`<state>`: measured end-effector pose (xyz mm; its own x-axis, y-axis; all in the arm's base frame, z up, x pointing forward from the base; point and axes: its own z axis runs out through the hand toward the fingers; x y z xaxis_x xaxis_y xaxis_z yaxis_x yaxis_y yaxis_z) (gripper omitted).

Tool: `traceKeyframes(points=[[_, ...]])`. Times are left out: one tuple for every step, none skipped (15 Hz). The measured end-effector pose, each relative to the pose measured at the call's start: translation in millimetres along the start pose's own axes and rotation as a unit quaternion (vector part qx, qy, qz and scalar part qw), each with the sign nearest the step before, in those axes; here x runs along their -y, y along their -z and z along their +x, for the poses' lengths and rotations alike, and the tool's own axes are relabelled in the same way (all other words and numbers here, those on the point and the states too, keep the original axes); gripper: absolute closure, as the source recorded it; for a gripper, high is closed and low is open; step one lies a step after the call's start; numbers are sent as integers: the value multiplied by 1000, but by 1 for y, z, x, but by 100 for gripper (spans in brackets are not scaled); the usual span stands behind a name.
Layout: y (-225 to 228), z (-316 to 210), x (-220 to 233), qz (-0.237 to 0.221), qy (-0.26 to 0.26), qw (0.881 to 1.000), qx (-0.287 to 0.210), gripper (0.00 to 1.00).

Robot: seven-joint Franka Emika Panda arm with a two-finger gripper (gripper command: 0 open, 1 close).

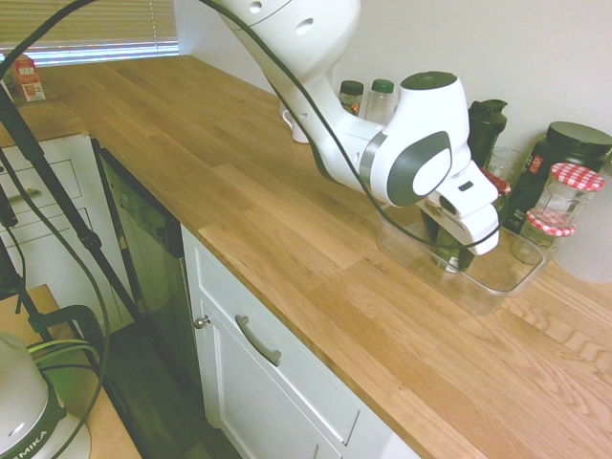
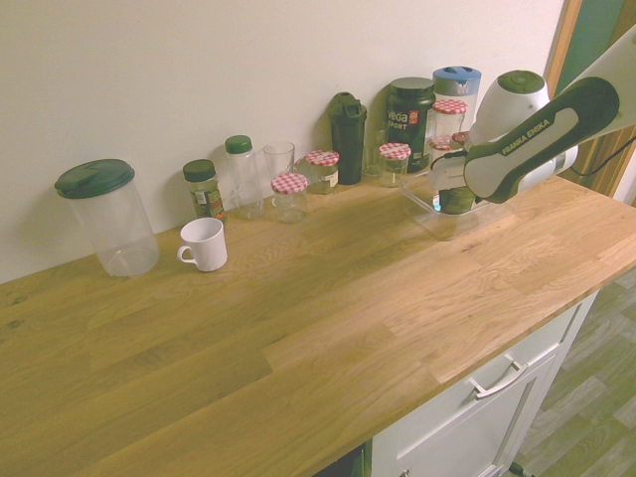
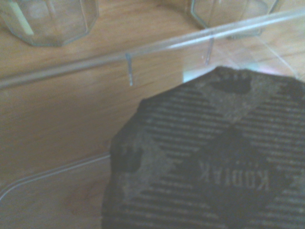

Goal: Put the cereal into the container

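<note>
1. My gripper (image 1: 457, 251) is down inside the tub (image 1: 507, 277), fingers closed on the cereal (image 2: 457, 201), a dark green cup.
2. The cereal sits low within the tub's clear walls; I cannot tell whether its base touches the floor.
3. In the wrist view the cereal's dark striped top (image 3: 209, 157) fills the near field, with print reading "KODIAK" upside down and the tub's rim crossing behind it.
4. My forearm (image 2: 537, 124) reads "FRANKA EMIKA".
5. Behind the tub, by the wall, stand jars (image 2: 395, 162) with red-checked lids and a black canister (image 2: 410, 111) marked "VEGA SPORT".
6. Farther from the tub along the wall: a black shaker (image 2: 348, 124), a glass (image 2: 279, 164), green-capped bottles (image 2: 204, 189), a white mug (image 2: 204, 243).
</note>
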<state>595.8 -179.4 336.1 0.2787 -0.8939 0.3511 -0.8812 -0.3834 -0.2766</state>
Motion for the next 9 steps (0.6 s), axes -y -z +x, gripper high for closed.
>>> traceKeyframes(points=[[1,-2,3,-7,-4,1000,6,0],[3,-2,7,-11,-8,1000,10,0],[8,-1,11,-12,-12,1000,13,0],[17,2,16,-11,-13,1000,14,0],[30,5,23,-8,-16,1000,15,0],[49,9,31,-5,-17,1000,15,0],[73,11,39,-2,-16,1000,16,0],[97,11,45,1,-15,1000,18,0],[120,9,50,5,-12,1000,20,0]])
